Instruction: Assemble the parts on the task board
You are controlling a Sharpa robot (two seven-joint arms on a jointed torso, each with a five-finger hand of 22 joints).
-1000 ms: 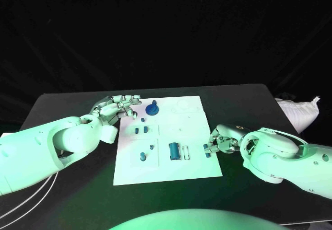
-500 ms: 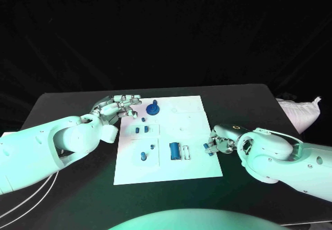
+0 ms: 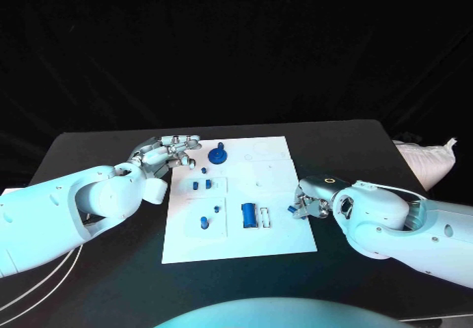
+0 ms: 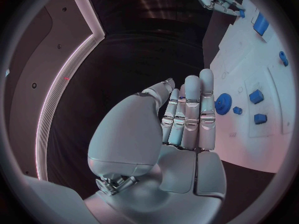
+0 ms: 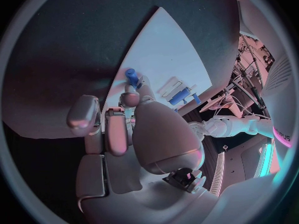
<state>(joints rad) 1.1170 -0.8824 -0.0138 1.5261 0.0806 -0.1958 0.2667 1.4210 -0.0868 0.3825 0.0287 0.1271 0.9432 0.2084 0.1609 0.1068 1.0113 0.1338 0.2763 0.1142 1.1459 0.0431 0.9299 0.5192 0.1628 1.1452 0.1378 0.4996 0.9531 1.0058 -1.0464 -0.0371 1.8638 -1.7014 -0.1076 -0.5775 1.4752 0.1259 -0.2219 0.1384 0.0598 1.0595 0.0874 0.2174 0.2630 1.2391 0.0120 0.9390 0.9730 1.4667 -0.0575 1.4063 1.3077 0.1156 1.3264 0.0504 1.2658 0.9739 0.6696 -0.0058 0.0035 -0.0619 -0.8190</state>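
Observation:
The white task board [image 3: 281,239] lies in the middle of the black table. On it are a blue gear [image 3: 217,156], two small blue pieces [image 3: 201,184], a blue block [image 3: 249,214] and a small blue peg [image 3: 204,222]. My right hand [image 3: 312,203] sits at the board's right edge and pinches a small blue part [image 3: 294,209] in its fingertips; the right wrist view shows that part [image 5: 131,76] over the board's edge [image 5: 168,50]. My left hand [image 3: 167,152] hovers by the board's far left corner, holding nothing, its fingers [image 4: 190,112] straight and side by side near the gear [image 4: 223,103].
A white crumpled bag [image 3: 426,160] lies off the table's right side. Thin white cables [image 3: 39,287] hang under my left arm. One small white piece lies beside the blue block. Bare black table [image 3: 98,147] surrounds the board.
My right wrist has turned and crept slightly toward the board with the blue part still pinched. The left hand has stayed where it was.

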